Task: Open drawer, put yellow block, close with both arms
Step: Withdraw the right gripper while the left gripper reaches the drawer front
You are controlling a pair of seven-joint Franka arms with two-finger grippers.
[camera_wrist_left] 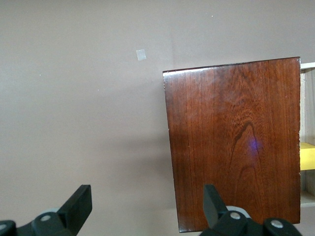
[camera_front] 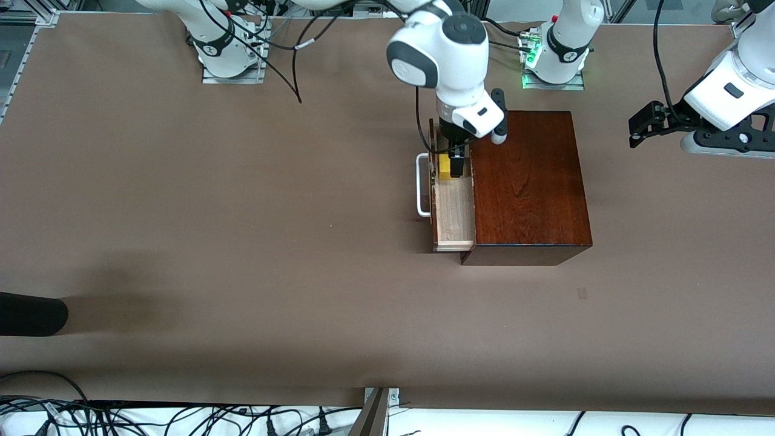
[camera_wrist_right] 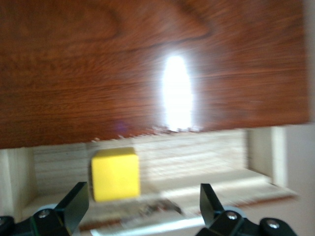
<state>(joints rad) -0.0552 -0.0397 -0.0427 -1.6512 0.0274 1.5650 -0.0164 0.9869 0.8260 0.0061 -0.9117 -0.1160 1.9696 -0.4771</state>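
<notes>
The mahogany box [camera_front: 527, 181] stands mid-table with its drawer [camera_front: 454, 215] pulled out toward the right arm's end, white handle [camera_front: 420, 184] outermost. The yellow block [camera_front: 444, 167] lies in the tray's end farther from the front camera. My right gripper [camera_front: 455, 162] hangs open just above the block and does not hold it. In the right wrist view its fingers [camera_wrist_right: 75, 202] stand wide, with the block [camera_wrist_right: 115, 173] on the tray floor [camera_wrist_right: 197, 167] beside the box [camera_wrist_right: 147, 64]. My left gripper [camera_front: 642, 127] waits open over the table at the left arm's end. Its view shows the box top [camera_wrist_left: 231, 142] and a sliver of the block [camera_wrist_left: 307, 156].
A dark rounded object [camera_front: 30, 313] lies at the table edge at the right arm's end. A small tape patch [camera_front: 582, 293] lies on the table nearer the front camera than the box. Black cables [camera_front: 290, 60] trail near the right arm's base.
</notes>
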